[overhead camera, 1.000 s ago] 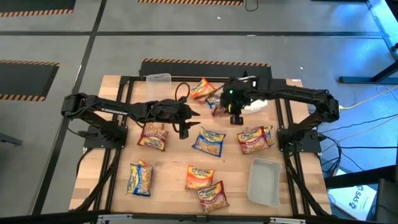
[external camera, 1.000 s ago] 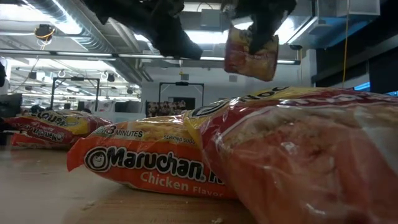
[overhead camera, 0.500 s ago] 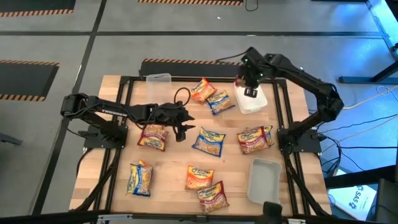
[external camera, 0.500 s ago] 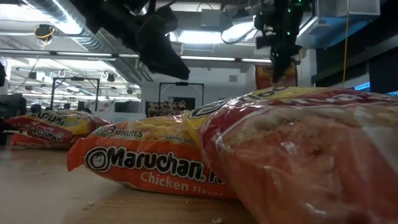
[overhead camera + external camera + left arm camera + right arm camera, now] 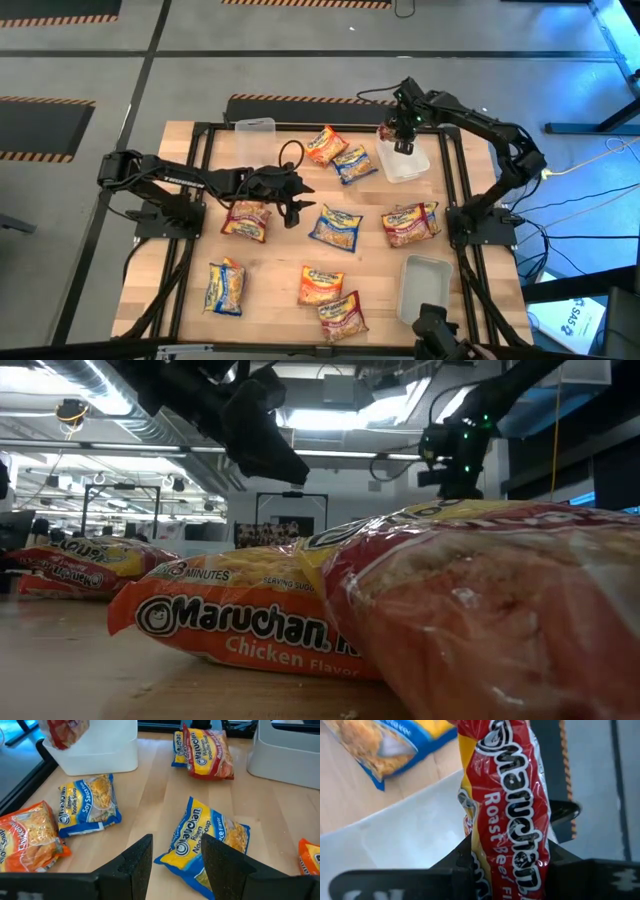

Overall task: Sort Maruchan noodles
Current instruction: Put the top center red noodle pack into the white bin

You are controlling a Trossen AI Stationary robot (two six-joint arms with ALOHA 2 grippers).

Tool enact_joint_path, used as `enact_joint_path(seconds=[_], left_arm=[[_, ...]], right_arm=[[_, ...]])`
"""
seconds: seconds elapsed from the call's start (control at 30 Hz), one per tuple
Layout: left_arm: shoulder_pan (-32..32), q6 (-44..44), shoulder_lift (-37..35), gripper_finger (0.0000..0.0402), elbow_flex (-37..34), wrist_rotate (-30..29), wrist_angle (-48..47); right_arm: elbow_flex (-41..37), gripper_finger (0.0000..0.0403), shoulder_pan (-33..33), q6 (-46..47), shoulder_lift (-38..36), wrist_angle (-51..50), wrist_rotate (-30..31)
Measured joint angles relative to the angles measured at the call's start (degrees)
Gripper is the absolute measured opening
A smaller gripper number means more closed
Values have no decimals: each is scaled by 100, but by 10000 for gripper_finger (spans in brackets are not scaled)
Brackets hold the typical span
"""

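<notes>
High view, straight down on the wooden tabletop [image 5: 190, 300]: right gripper [image 5: 402, 140] over the clear tub [image 5: 405, 165] at the far right corner, jaws pinching a red Roast Beef packet [image 5: 512, 805], seen hanging above the tub's floor in the right wrist view. Left gripper [image 5: 295, 200] hovering above the tabletop's middle, jaws spread and holding nothing, just beside a blue-and-yellow packet [image 5: 335, 228].

Scattered across the tabletop, the remaining noodles: an orange packet [image 5: 324, 143] and a blue soy sauce packet [image 5: 352, 163] touching at the far edge, near the tub; a red packet [image 5: 246, 218] under the left arm; a red and a blue packet overlapping at right; a blue packet [image 5: 225, 287] at near left; an orange chicken packet [image 5: 320, 285] and a red one [image 5: 343, 315] touching at the near edge.

Second clear tub [image 5: 425, 290] at near right, a third [image 5: 255, 126] at the far edge.

Low view, from tabletop height: orange chicken packet filling the foreground beside the near-edge red one, both arms overhead.
</notes>
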Motion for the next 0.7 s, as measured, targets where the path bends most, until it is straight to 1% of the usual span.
enact_joint_path(seconds=[0.1,0.27,0.33,0.43,0.63,0.7], left_arm=[[-44,0,2,162,-2,0,23],[-49,-63,2,162,-2,-2,40],[-49,-106,3,162,-2,-2,41],[-49,-107,4,162,-2,-1,67],[-44,-105,4,162,-3,-2,148],[-44,-105,4,162,-2,-2,158]], right_arm=[[0,94,-81,-121,71,30,49],[0,94,-213,-48,116,-28,239],[0,95,-209,141,116,-20,451],[0,95,-202,326,116,-90,976],[2,95,-202,580,116,-190,1361],[2,95,-202,521,116,-192,1272]])
